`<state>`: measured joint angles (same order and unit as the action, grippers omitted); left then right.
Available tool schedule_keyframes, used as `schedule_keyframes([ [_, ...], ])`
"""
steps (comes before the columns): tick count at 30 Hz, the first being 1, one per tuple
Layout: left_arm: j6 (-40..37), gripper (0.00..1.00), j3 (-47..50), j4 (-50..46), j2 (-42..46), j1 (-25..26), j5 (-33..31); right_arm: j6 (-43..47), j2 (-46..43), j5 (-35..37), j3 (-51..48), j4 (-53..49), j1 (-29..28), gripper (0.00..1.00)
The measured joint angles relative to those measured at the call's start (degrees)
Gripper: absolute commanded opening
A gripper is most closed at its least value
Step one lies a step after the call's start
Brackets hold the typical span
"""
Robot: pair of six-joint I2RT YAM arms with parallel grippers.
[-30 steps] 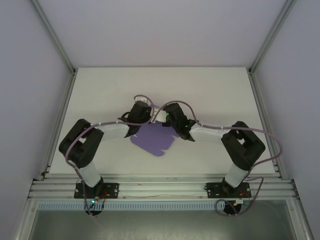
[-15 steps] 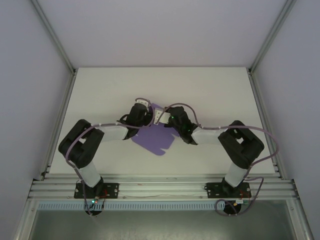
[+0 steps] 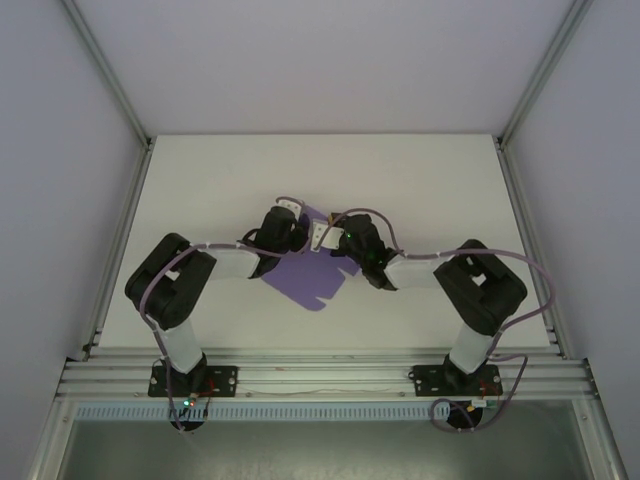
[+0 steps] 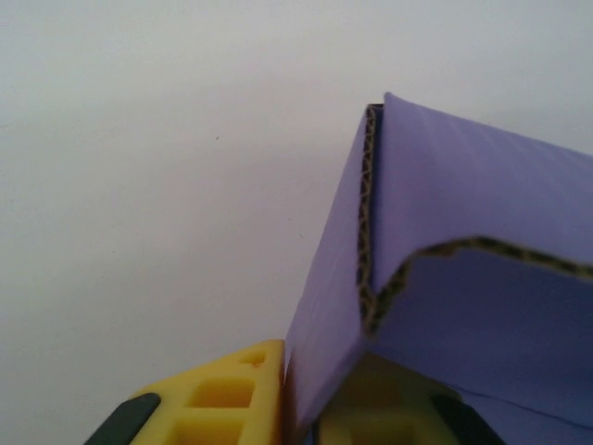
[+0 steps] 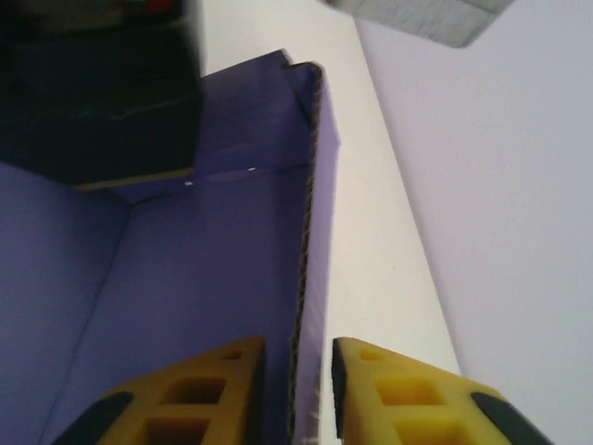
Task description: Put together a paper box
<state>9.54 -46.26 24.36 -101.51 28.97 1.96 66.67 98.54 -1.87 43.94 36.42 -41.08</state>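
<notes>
Soft even light, blurry wrist close-ups.

Left claw (image 4: 320, 380) has closed in and now pinches a raised wall of the paper box (image 3: 308, 285). Right claw (image 5: 298, 357) has loosened, fingers now standing apart either side of another wall. Both elbows shifted slightly inward.

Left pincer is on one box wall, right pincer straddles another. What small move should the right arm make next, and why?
Probably draw the right pincer back off the wall. Its jaws stand apart, a gap on each side of an upright wall of the paper box, gripping nothing, while the left pincer is clamped on another wall, so the box looks held.
</notes>
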Motion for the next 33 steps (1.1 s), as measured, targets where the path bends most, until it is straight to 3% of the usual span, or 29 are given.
schedule_keyframes([
  [1, -0.2, 0.08, 0.0, 0.2, 0.0, 0.0, -0.1, -1.0, -0.8, -0.2, -0.5, -0.6, 0.0, 0.65],
  [3, -0.2, 0.08, 0.0, 0.7, 0.0, 0.0, -0.9, -4.4, -4.2, -2.1, -1.9, -3.5, 0.3, 0.75],
  [9, 0.0, 0.08, 0.8, 4.1, 0.0, -0.1, -2.4, -19.5, -19.0, -8.7, -4.2, -9.0, 1.9, 0.80],
  [10, 0.0, 0.08, 0.8, 4.5, 0.0, -0.1, -2.9, -22.8, -21.2, -9.0, -4.4, -9.1, 1.9, 0.76],
  [14, 0.0, 0.08, 0.8, 6.7, -1.2, 0.9, -5.6, -37.5, -25.0, -9.0, -0.8, -13.1, 3.3, 0.28],
  [16, 0.0, 0.08, 0.8, 7.6, -2.4, 1.7, -6.8, -45.4, -23.3, -8.2, 5.2, -18.3, 4.7, 0.16],
  [24, 0.4, 0.11, 1.8, 13.0, -4.0, 2.8, -8.5, -63.5, -7.8, -7.9, 27.9, -36.4, 6.9, 0.01],
  [33, 0.4, 0.11, 2.0, 14.9, -5.7, 2.8, -8.7, -71.1, 11.2, -18.1, 39.3, -48.4, 7.0, 0.00],
])
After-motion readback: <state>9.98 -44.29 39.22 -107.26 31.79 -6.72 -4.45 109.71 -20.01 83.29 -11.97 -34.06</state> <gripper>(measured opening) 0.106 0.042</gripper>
